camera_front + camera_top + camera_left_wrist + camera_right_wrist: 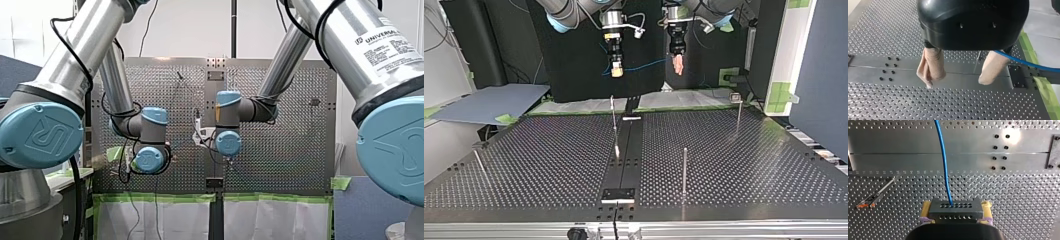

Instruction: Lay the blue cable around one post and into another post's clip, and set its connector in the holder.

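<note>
Starting at the near edge in the top view: a small black plate [619, 194] is sitting on the dark centre strip of the counter [749, 165], right behind the aluminium rail [724, 230]. A bit further in, a tall bare post [684, 170] is standing to the right of the strip, and a thin post [479, 164] is leaning way out at the left edge. In between, it's just open perforated plate on both sides. Further back, a centre post [614, 120] is sticking up beside the strip, almost directly under my right gripper [616, 71]. Another post with a square clip on top [738, 111] is standing near the far right corner. Both grippers are hanging well above the counter at the far edge, near each other. The right one is clamping its yellow pads [926, 210] tight on the dark connector [954, 206], with the blue cable [944, 165] running out of it and away across the plate. My left gripper [679, 64] is holding its beige pads [931, 66] wide apart with nothing between them. The cable is passing right by one pad, and I can't tell if it's touching. Behind all that, green tape [574, 114] is lining the far edge, and a blue-grey board [489, 102] is lying off the far left corner.
</note>
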Available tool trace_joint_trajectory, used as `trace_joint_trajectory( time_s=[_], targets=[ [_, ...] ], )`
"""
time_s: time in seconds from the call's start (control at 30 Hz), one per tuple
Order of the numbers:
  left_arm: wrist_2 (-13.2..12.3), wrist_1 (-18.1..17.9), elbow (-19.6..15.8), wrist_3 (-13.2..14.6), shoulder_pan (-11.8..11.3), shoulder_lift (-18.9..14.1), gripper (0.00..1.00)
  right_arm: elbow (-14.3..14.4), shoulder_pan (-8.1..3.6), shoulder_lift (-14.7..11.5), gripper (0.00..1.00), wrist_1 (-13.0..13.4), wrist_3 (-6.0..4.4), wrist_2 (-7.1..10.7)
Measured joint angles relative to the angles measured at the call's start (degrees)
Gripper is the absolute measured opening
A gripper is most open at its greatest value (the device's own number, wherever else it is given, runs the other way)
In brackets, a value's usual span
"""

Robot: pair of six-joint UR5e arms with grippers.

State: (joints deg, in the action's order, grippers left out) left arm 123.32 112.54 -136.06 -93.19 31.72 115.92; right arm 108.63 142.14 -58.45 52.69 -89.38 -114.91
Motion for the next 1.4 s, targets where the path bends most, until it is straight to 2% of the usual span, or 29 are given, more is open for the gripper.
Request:
trace_joint_trajectory(
  time_s=[0.1, 0.17, 0.33, 0.4, 0.6, 0.73, 0.93, 1.03, 1.13, 1.27, 1.4],
  targets=[
    [-0.63, 0.64, -0.62, -0.63, -0.28, -0.62, 1.00, -0.86, 0.82, 0.71, 0.00, -0.85, -0.64, -0.87],
    [-1.52, 1.53, -1.44, -1.53, -0.28, -1.53, 1.00, -1.84, 1.37, 0.67, 0.00, -1.84, -1.50, -1.85],
    [-2.57, 4.12, -1.60, -4.12, -0.40, -4.11, 1.00, -4.62, 1.71, -1.42, 0.00, -4.61, -4.16, -4.62],
    [-2.51, 5.24, -1.05, -5.25, -0.62, -5.25, 1.00, -5.74, 1.73, -2.52, 0.00, -5.70, -4.61, -5.27],
    [-1.10, 8.49, 0.97, -8.47, -1.28, -8.49, 1.00, -7.58, 1.96, -5.56, 0.00, -8.71, -4.33, -5.37],
    [-1.35, 10.83, 2.48, -10.85, -1.72, -10.85, 1.00, -7.81, 1.86, -7.78, 0.00, -10.93, -4.13, -5.57],
    [-2.05, 14.44, 5.31, -14.27, -2.69, -14.46, 1.00, -7.96, 1.07, -10.89, 0.00, -14.04, -2.90, -7.24],
    [-2.06, 15.83, 6.64, -14.91, -3.05, -15.84, 1.00, -8.67, 0.69, -12.59, 0.00, -15.73, -1.96, -8.55],
    [-1.98, 17.31, 8.08, -15.43, -3.35, -17.30, 1.00, -10.08, 0.48, -14.45, 0.00, -17.60, -1.23, -8.97],
    [-1.93, 19.33, 10.11, -15.89, -3.73, -19.33, 1.00, -12.08, 0.42, -16.95, 0.00, -20.09, -0.78, -8.77],
    [-1.98, 21.18, 11.96, -16.39, -4.26, -21.18, 1.00, -13.35, 0.32, -18.97, 0.00, -22.10, -0.91, -7.68]
  ],
)
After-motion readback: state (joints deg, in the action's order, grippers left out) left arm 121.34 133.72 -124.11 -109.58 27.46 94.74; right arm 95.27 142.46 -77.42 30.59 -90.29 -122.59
